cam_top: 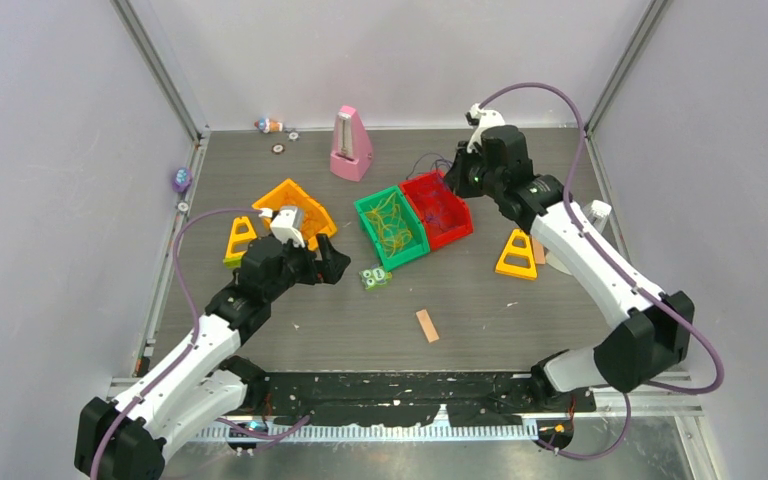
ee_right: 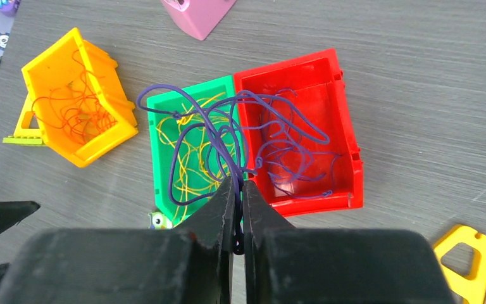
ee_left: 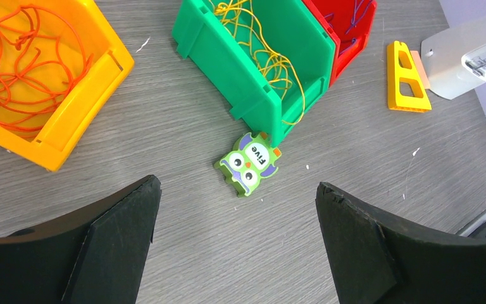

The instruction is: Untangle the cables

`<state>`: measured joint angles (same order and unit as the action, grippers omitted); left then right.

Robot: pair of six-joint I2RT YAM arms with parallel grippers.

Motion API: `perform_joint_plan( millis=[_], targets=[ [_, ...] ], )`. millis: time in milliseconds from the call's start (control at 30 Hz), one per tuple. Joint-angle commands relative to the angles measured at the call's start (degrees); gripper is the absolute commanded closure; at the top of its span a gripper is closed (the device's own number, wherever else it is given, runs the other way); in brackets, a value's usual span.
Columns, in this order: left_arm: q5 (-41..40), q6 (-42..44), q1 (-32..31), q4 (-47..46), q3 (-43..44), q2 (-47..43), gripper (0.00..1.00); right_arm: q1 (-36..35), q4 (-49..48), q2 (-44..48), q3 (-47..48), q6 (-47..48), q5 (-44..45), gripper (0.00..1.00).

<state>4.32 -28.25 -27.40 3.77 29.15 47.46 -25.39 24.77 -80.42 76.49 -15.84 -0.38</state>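
Note:
My right gripper (ee_right: 239,183) is shut on a bunch of dark purple cables (ee_right: 234,166). Their loops hang over the green bin (ee_right: 190,88) and the red bin (ee_right: 348,152). Yellow-green cables (ee_right: 193,158) lie in the green bin, and one strand hangs over its front wall (ee_left: 294,95). Orange cables (ee_right: 76,107) fill the tipped orange bin (cam_top: 295,205). From above, the right gripper (cam_top: 457,170) hovers at the red bin's far edge. My left gripper (ee_left: 237,183) stands open over bare table, with nothing between its fingers, just short of a green owl tile (ee_left: 250,163).
A pink metronome (cam_top: 350,145) stands at the back. Yellow triangle pieces lie at the right (cam_top: 516,255) and at the left (cam_top: 241,240). A small wooden block (cam_top: 427,325) rests near the front. Small toys (cam_top: 270,125) sit at the back left corner.

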Motion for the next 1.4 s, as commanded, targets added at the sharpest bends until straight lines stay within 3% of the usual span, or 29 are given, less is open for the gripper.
perform_joint_plan(
  millis=[0,567,767,1100,1267,1333,1367],
  targets=[
    [-0.1,0.2,-0.3,-1.0,2.7,-0.4,0.07,1.0,-6.3,-4.3,-1.5,-1.7,-1.9,0.95],
    [-0.8,0.5,-0.3,0.8,2.8,-0.7,0.07,0.5,-4.4,-32.3,3.1,0.3,8.4,0.95],
    [-0.7,0.3,-0.3,0.8,2.8,-0.3,0.07,0.3,-3.8,-33.0,3.3,0.6,9.0,0.94],
    [-0.7,-0.4,-0.4,0.7,2.5,-0.7,0.06,0.2,-4.0,-22.2,0.6,1.4,9.5,0.68],
    [-1.9,-0.7,-0.4,2.1,2.6,-1.3,0.01,0.3,-4.0,-17.7,-1.2,1.8,9.8,0.54],
    [-3.3,-0.8,-0.4,2.8,2.5,-2.0,0.01,0.3,-4.6,-14.9,-2.4,1.9,10.3,0.39],
    [-3.7,-0.9,-0.4,3.0,2.4,-2.6,0.00,0.3,-5.0,-14.1,-3.4,2.0,10.4,0.26]
  ],
)
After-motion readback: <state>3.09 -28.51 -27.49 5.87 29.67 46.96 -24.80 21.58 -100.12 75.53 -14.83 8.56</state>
